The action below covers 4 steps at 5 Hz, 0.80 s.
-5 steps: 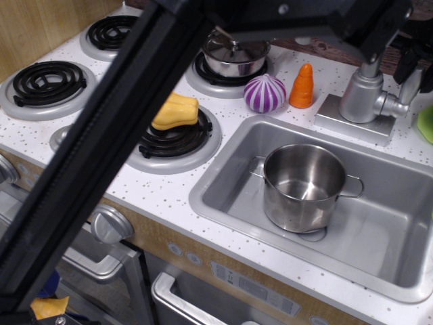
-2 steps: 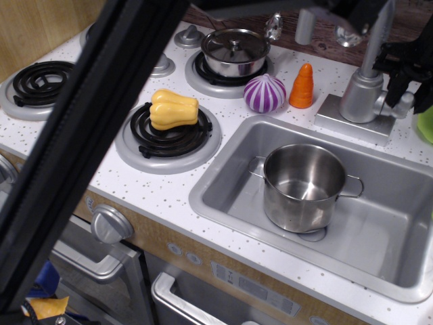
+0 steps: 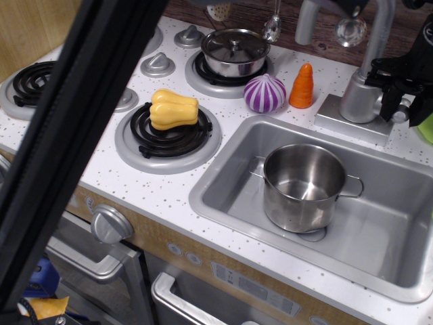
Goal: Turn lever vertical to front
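Observation:
The faucet's thick silver body (image 3: pixel 357 98) stands on its base plate behind the sink, at the right. The lever (image 3: pixel 401 112) juts sideways to the right from that body; only its short silver end shows. My black gripper (image 3: pixel 404 107) has come down from above and straddles the lever, one finger (image 3: pixel 388 101) on its left and the other at the frame's right edge. The jaws stand apart, close to the lever; I cannot tell if they touch it. The tall faucet spout (image 3: pixel 376 34) rises behind.
A steel pot (image 3: pixel 304 186) stands in the sink (image 3: pixel 223 196). An orange carrot (image 3: pixel 302 87) and a purple onion (image 3: pixel 264 93) lie left of the faucet. A lidded pan (image 3: pixel 235 51) and a yellow squash (image 3: pixel 173 108) sit on burners. A dark arm link (image 3: pixel 74 149) crosses the left foreground.
The gripper has dropped lower onto the lever, from beside the faucet top to around the lever. The dark arm link has swung left, uncovering the squash and burners.

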Each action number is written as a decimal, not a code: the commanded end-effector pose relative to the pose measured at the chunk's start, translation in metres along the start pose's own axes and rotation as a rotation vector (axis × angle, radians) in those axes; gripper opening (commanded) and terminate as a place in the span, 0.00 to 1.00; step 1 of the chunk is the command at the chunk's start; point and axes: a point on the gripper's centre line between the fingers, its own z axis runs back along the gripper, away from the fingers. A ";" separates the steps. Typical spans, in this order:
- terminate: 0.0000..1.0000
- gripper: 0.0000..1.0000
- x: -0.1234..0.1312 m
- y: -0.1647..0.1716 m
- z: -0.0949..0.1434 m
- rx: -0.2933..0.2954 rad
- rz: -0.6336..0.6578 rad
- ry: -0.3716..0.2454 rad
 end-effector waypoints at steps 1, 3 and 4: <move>0.00 0.00 0.002 0.003 0.008 -0.023 -0.005 -0.012; 0.00 0.00 0.000 0.006 -0.007 -0.017 -0.008 -0.023; 0.00 0.00 0.000 0.007 -0.011 -0.018 -0.010 -0.022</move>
